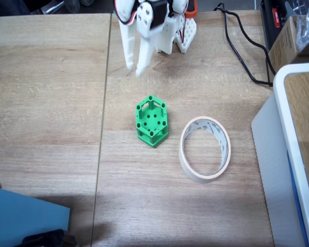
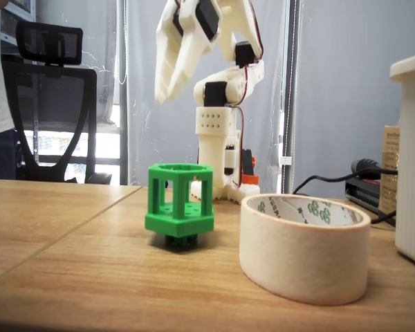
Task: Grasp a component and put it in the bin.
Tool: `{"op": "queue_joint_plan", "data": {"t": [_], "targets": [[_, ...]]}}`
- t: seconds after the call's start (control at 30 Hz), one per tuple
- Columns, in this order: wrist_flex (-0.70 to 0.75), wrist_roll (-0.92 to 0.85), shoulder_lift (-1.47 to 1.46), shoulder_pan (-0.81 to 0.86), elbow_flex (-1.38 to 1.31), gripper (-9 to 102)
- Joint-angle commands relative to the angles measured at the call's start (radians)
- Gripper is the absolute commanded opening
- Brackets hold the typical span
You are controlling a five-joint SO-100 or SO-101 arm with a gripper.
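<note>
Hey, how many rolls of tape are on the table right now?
1. The roll of tape lies flat on the wooden table, just right of the green piece in the top-down fixed view, and apart from it. Nothing suggests another roll hidden.

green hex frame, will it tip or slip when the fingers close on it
The green hex frame looks like rigid plastic, so it probably won't flex. It is mostly open posts and holes, so likely light and apt to slide on the smooth wooden table. It stands upright on a small base, so an off-centre push may tip it.
</note>
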Motion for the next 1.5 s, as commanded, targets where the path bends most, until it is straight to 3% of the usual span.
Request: {"op": "queue_joint_plan", "data": {"t": [0.0, 0.43, 0.77, 1.2, 1.47], "targets": [[-0.012, 0.011, -0.006, -0.003, -0.055, 15], [-0.018, 0.009, -0.035, -0.005, -0.064, 20], [-0.287, 0.02, -0.204, -0.003, -0.049, 18], [-0.308, 0.457, -0.216, -0.006, -0.048, 18], [-0.307, 0.466, -0.218, -0.005, 0.11, 18]]}}
